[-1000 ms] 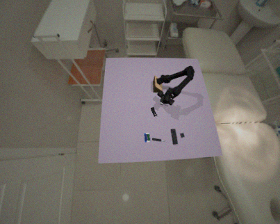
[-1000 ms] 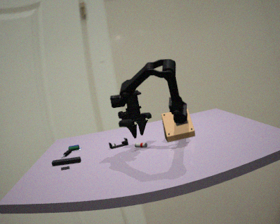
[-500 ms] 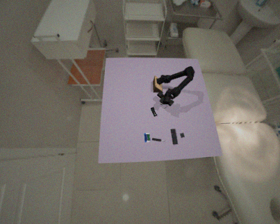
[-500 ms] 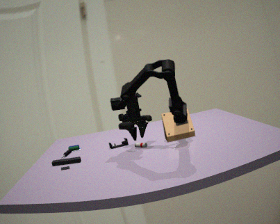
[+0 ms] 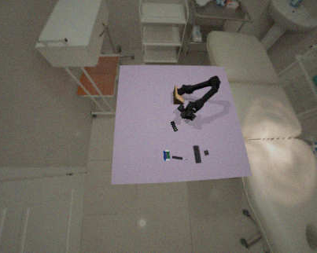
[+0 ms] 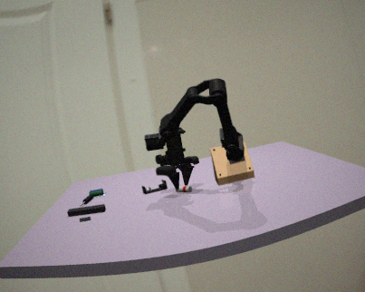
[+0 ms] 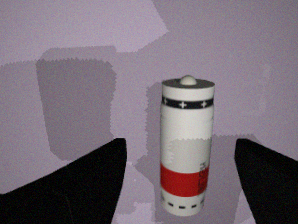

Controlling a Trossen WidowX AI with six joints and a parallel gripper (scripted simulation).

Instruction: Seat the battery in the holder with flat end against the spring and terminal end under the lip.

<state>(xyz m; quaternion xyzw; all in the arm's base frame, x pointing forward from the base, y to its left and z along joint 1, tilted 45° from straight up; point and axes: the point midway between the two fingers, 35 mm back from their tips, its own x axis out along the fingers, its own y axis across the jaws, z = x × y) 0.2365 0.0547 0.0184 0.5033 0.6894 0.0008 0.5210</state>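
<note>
The battery, white with a red band, lies on the table. In the wrist view its terminal end points up the picture and its flat end down. My gripper is open, low over the battery, with one finger on each side. In the wrist view a gap shows on both sides, wider on the left. The black holder stands empty on the table, a short way left of the gripper in the exterior view. The battery is hidden under the arm in the top view.
The arm's base stands on a tilted wooden block. Farther off lie a long black bar, a small dark piece, a blue-green item and a thin black tool.
</note>
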